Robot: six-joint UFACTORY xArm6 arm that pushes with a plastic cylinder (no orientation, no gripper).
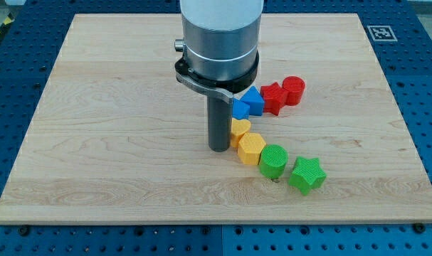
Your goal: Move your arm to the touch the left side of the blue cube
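Observation:
My tip (218, 147) rests on the wooden board just left of the yellow heart block (240, 129), very near or touching it. Above the heart sit two blue blocks: a small one (240, 109) partly hidden by the arm's body, and a blue block (254, 100) to its right. Which of them is the cube I cannot tell. The tip is below and left of the small blue block.
A red star block (273, 97) and a red cylinder (294, 90) lie right of the blue blocks. A yellow hexagon block (251, 148), a green cylinder (274, 161) and a green star block (306, 175) run down to the right. The board's edges (30, 135) border a blue perforated table.

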